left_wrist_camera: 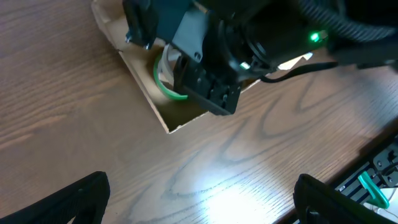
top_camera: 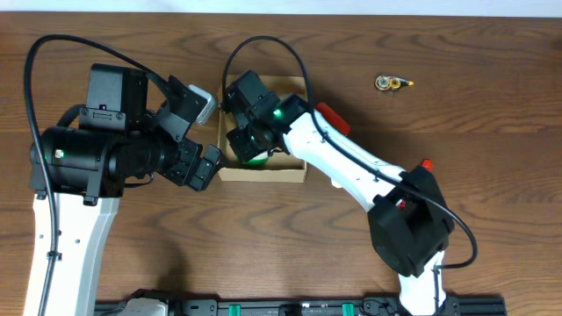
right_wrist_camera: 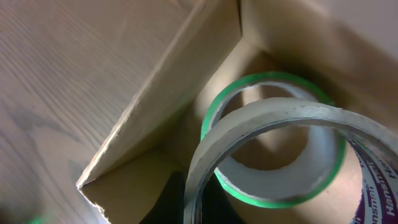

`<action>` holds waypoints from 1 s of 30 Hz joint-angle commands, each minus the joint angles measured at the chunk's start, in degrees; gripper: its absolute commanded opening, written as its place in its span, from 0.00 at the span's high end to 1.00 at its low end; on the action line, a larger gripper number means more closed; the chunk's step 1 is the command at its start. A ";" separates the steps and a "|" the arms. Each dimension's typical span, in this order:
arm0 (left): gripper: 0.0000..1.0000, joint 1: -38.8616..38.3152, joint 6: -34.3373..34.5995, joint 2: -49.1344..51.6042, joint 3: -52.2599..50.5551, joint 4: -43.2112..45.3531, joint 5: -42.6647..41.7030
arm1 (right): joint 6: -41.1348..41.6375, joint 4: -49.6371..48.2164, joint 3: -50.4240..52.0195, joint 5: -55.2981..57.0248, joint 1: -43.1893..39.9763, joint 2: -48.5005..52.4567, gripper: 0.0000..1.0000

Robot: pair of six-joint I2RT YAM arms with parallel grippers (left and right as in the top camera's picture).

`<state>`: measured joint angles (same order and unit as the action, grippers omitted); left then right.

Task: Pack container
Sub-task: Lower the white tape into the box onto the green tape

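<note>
Fingers (right_wrist_camera: pixel 168 202) of my right gripper (right_wrist_camera: pixel 194 206) pinch a whitish tape roll (right_wrist_camera: pixel 261 117) inside the tan cardboard box (top_camera: pixel 263 173); left gripper (left_wrist_camera: pixel 200 202) spread, just beside it.

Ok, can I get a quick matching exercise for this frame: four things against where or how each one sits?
Things:
1 green tape roll
2 pale tape roll
3 small yellow part
4 left gripper

Places:
A out on the table, well away from the box
B lying flat in the box
C open, outside the box
D held by the right gripper in the box

Pairs: 1-B, 2-D, 3-A, 4-C
</note>
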<state>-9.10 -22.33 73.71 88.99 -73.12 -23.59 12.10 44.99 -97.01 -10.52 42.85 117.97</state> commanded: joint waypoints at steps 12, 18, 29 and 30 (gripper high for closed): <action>0.05 0.09 -0.37 -0.07 0.79 -0.15 0.22 | -1.05 -0.96 0.07 3.45 2.34 0.50 0.83; 0.05 0.09 -0.37 -0.07 0.79 -0.15 0.24 | -1.03 -1.49 0.07 3.43 2.34 0.50 0.52; 0.05 0.09 -0.37 -0.07 0.79 -0.15 0.22 | -1.05 0.70 -2.32 3.48 -0.02 -4.09 0.53; 0.05 0.09 -0.37 -0.07 0.79 -0.15 0.22 | -1.07 0.81 -2.38 3.50 -0.61 -4.92 0.57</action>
<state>-9.10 -22.33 73.71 88.99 -73.12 -23.59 11.27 45.54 -97.14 -7.70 44.12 117.60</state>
